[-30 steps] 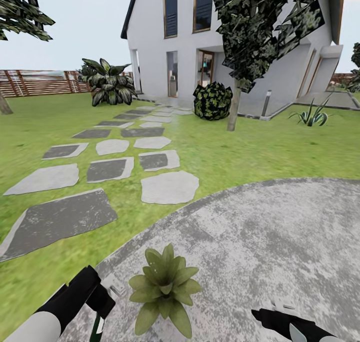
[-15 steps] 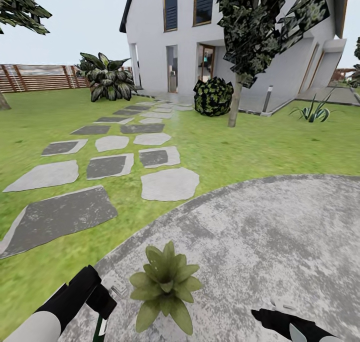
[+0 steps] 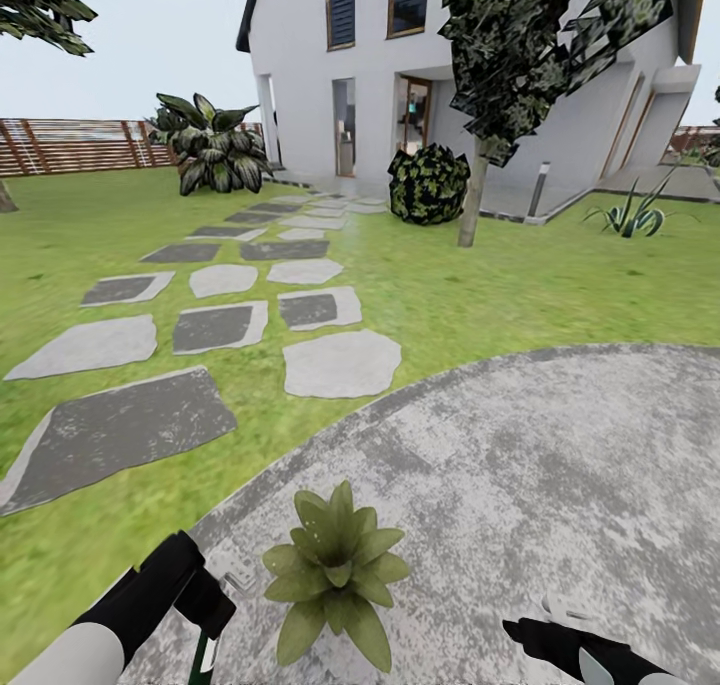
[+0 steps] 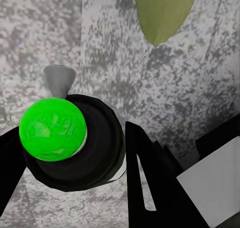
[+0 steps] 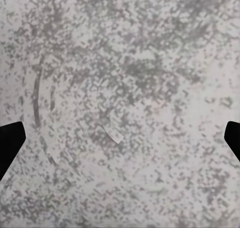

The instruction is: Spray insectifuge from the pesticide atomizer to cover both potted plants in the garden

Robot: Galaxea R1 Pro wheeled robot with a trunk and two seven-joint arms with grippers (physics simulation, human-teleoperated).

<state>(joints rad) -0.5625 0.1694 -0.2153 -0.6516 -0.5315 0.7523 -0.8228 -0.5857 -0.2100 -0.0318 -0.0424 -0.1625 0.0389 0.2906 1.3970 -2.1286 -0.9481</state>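
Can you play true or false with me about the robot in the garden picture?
1. The little leafy plant sits on the round stone patio. True.
2. The left gripper holds a dark green bottle. True; the wrist view shows the bottle from its end, between the fingers.
3. The right gripper is holding the plant. False; it is off to the plant's side, and its wrist view shows bare stone between its fingertips.
4. The stepping stones lead to a swimming pool. False; they lead toward the white house.
5. A wooden fence stands behind the lawn. True.
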